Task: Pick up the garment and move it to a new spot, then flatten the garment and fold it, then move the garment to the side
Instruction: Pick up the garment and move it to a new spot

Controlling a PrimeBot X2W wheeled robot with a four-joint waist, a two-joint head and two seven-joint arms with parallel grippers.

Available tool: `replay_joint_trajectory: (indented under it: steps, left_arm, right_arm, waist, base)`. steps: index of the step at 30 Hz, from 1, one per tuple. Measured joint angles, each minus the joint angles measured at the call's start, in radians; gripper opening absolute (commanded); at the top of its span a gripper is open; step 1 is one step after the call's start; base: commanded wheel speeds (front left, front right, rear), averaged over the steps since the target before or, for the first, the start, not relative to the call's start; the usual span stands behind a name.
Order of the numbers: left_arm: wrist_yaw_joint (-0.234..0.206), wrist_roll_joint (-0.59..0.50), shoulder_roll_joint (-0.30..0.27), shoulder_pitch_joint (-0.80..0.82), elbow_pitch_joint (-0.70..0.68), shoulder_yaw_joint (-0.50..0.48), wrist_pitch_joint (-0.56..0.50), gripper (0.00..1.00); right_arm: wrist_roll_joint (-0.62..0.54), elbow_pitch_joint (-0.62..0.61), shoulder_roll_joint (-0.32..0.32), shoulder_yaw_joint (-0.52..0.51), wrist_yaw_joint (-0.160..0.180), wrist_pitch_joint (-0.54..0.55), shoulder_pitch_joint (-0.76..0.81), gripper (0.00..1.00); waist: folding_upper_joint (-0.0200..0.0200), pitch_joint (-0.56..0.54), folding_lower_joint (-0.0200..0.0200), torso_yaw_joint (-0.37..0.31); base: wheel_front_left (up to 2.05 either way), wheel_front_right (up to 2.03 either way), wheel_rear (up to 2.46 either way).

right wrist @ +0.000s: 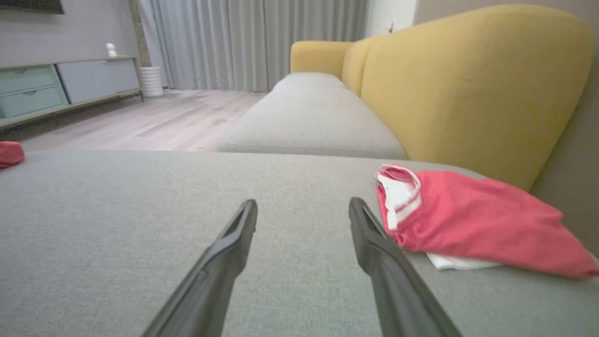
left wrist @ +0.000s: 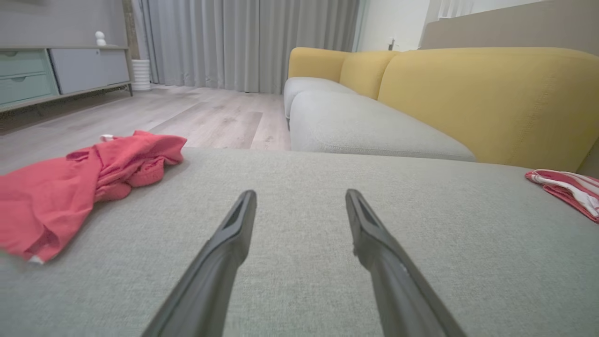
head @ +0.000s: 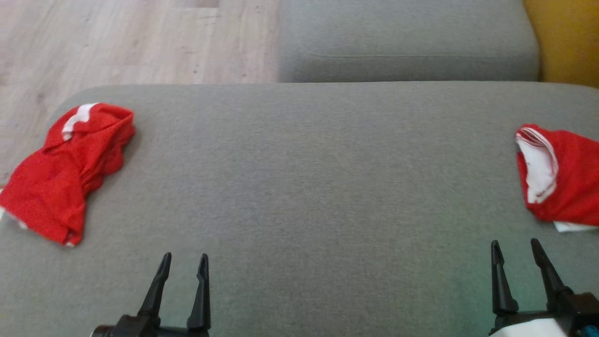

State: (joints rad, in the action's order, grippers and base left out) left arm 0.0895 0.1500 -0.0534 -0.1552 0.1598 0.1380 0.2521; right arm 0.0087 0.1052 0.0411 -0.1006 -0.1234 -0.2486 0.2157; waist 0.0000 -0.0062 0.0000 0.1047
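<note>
The left gripper [head: 185,257], two long, dark, tapered fingers on a black base, rises from the lower left of the head view, jaws spread and empty; the right gripper [head: 514,243], its twin, stands at the lower right, likewise spread, holding nothing, tips pointing up the frame.

The cushion [head: 309,178] bears left garment [head: 65,173] and right garment [head: 568,180], well apart

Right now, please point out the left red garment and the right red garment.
left red garment [head: 56,187], head view, crumpled middle.
right red garment [head: 575,182], head view, red part beside the white lining.
</note>
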Motion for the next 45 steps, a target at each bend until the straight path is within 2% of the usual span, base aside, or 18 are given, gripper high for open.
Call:
replay_joint_trajectory:
  steps: [7,15,20,25,28,31,33,41,43,45]
  left_arm:
    - [-0.002,0.01,0.0,-0.001,-0.002,0.017,0.0,1.0]
    - [-0.019,0.033,-0.001,-0.075,-0.013,-0.021,0.0,1.0]
    - [-0.02,0.047,-0.002,-0.083,-0.034,-0.031,0.0,1.0]
    - [-0.018,0.063,-0.001,-0.021,-0.066,-0.073,0.0,1.0]
    - [-0.004,0.087,-0.012,0.109,-0.059,-0.115,0.0,1.0]
    - [0.008,0.111,-0.05,0.287,0.003,-0.128,-0.008,1.0]
    - [0.017,0.108,-0.095,0.408,0.068,-0.129,-0.056,1.0]
    - [0.026,0.187,-0.16,0.87,0.447,-0.146,-0.203,1.0]
    - [0.005,0.196,-0.17,0.994,0.586,-0.17,-0.218,1.0]
    - [-0.012,0.196,-0.177,1.056,0.663,-0.173,-0.224,1.0]
  right_arm:
    - [0.018,-0.008,0.0,0.052,0.0,-0.002,0.003,1.0]
    - [0.035,-0.005,-0.001,0.121,0.0,-0.002,-0.004,1.0]
    - [0.021,-0.005,-0.001,0.133,0.0,-0.002,-0.019,1.0]
    - [-0.013,-0.016,-0.001,0.118,0.0,-0.002,-0.049,1.0]
    - [-0.058,-0.035,0.0,0.106,0.0,-0.002,-0.074,1.0]
    - [-0.084,-0.053,0.009,0.077,0.0,-0.002,-0.116,1.0]
    - [-0.091,-0.068,0.026,0.063,0.0,-0.002,-0.142,1.0]
    - [-0.106,-0.136,0.099,0.051,0.0,-0.002,-0.2,1.0]
    - [-0.106,-0.173,0.115,0.054,0.0,-0.002,-0.227,1.0]
    - [-0.105,-0.204,0.126,0.058,0.0,0.002,-0.234,1.0]
  waist:
    - [0.0,-0.004,0.0,0.119]
    - [0.0,-0.012,0.0,0.29]
    - [0.0,0.001,-0.0002,0.339]
    - [0.0,0.063,0.0,0.337]
    - [0.0,0.125,0.0,0.318]
    - [0.0,0.202,0.0004,0.293]
    - [0.0,0.256,0.0004,0.276]
    - [-0.0001,0.462,0.0004,0.209]
    - [-0.0001,0.525,0.0005,0.182]
    - [-0.0001,0.56,0.0003,0.162]
  base:
    - [0.0,0.0,0.0]
    - [0.0,0.0,0.0]
    - [0.0,0.0,0.0]
    - [0.0,0.0,0.0]
    - [0.0,0.0,0.0]
    - [0.0,0.0,0.0]
    - [0.0,0.0,0.0]
    - [0.0,0.0,0.0]
    - [0.0,0.0,0.0]
    - [0.0,0.0,0.0]
